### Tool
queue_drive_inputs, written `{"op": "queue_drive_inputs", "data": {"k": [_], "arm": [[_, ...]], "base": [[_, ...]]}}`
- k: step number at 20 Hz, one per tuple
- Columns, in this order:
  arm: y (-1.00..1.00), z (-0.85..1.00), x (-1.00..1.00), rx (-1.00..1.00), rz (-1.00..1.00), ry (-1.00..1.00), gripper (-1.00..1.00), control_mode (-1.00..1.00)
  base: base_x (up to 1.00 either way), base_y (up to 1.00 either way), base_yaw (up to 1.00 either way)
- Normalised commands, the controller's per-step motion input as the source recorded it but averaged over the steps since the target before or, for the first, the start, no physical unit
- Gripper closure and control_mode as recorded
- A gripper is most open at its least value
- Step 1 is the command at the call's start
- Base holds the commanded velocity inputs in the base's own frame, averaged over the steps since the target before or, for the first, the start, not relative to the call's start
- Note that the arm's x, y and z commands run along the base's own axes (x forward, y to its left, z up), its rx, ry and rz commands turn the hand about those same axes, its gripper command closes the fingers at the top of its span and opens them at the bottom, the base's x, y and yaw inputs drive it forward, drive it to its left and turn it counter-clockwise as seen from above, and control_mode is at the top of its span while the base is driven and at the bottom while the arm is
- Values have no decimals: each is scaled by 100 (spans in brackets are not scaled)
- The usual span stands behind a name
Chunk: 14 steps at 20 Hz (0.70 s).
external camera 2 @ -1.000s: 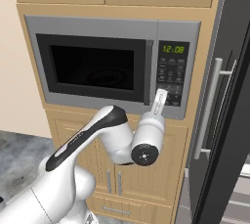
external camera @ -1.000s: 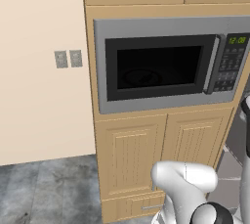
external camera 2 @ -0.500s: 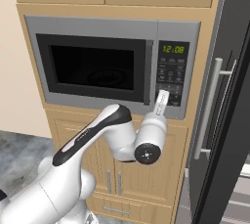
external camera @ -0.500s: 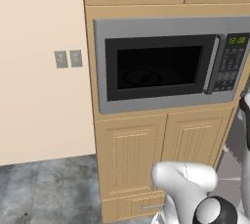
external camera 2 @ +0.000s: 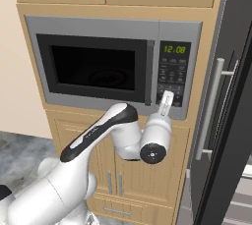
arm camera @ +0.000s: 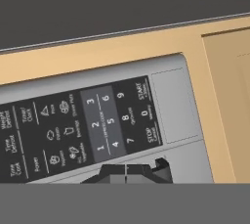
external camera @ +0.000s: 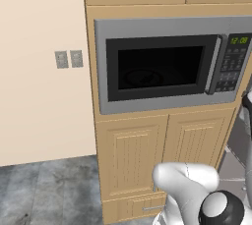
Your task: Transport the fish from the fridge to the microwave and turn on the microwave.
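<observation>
Now gripper [external camera 2: 167, 97] clenched, empty, tips at lower keypad [external camera 2: 171, 77] of microwave [external camera 2: 106, 64], whose door is closed. Fridge [external camera 2: 231, 101] stands just right of it. Fish not visible.

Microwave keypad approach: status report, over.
Claw shut, empty, tips at the keypad. Microwave door closed, clock lit. Nothing between tips and buttons.

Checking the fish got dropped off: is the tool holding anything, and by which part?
Nothing is held: the tool is shut and empty, close to the microwave keypad.
</observation>
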Motion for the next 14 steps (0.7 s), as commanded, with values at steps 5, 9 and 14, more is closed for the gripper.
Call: {"op": "queue_drive_inputs", "data": {"k": [5,9,14], "arm": [[-10,-3,11,0,0,1,100,-100],[-7,-3,13,0,0,1,100,-100],[-5,-7,16,0,0,1,100,-100]], "base": [[0,0,0],[0,0,0],[0,0,0]]}}
